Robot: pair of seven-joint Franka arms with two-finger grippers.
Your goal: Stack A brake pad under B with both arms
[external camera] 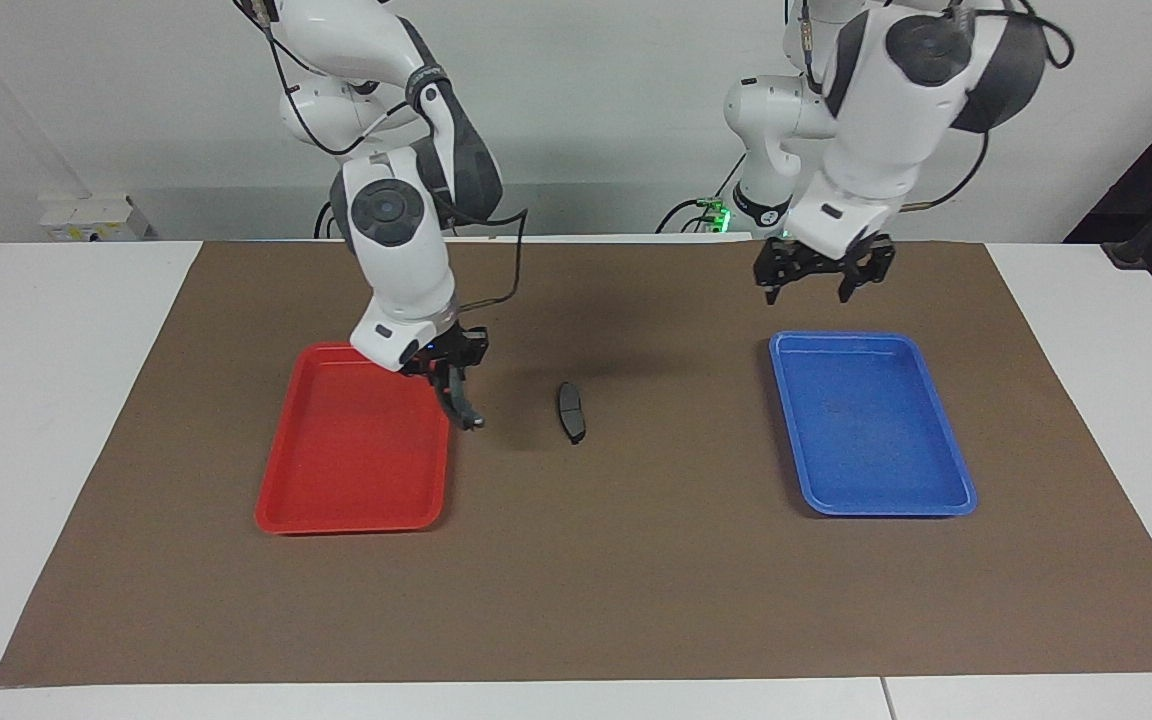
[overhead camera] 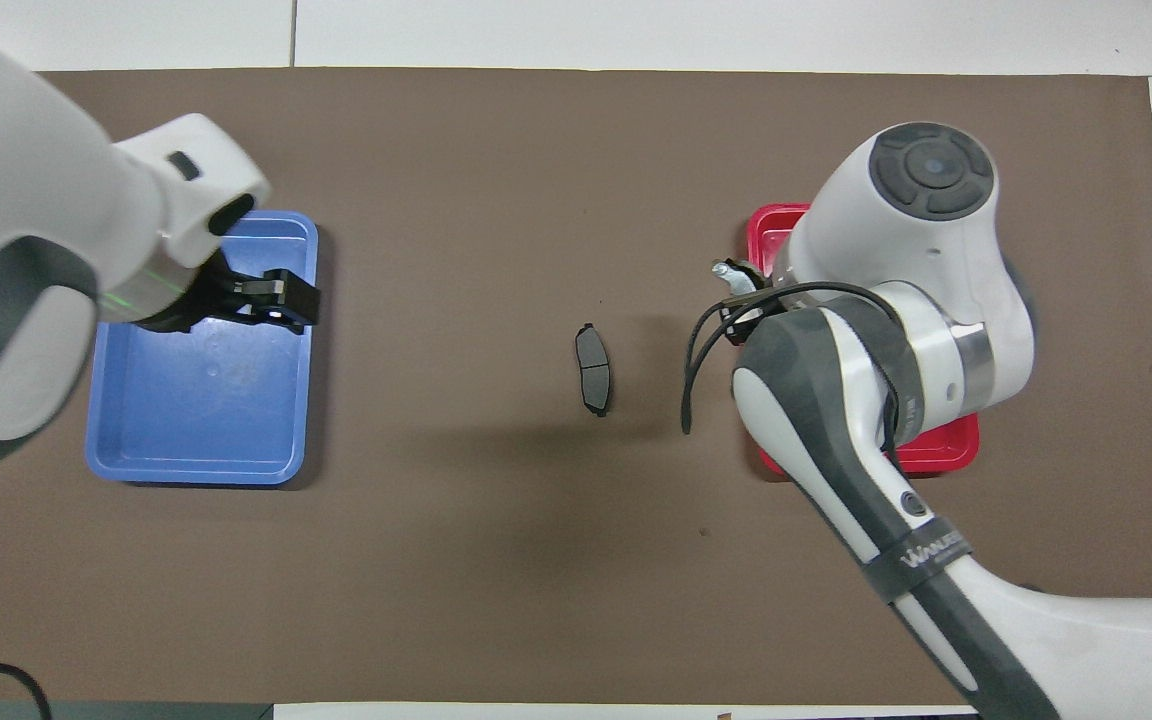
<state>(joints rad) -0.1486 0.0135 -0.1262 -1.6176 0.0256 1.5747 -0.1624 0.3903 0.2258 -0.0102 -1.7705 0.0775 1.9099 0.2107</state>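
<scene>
The A brake pad, short, dark grey and lens-shaped, lies flat on the brown mat between the two trays; it also shows in the overhead view. My right gripper is shut on B, the longer black crescent pad, which hangs down from it over the edge of the red tray that faces A. B's silvery tip shows in the overhead view, where the arm hides the rest. My left gripper is open and empty, raised near the middle of the blue tray's side that faces A.
A red tray lies toward the right arm's end of the mat. A blue tray lies toward the left arm's end. Both trays hold nothing that shows. White table borders the brown mat.
</scene>
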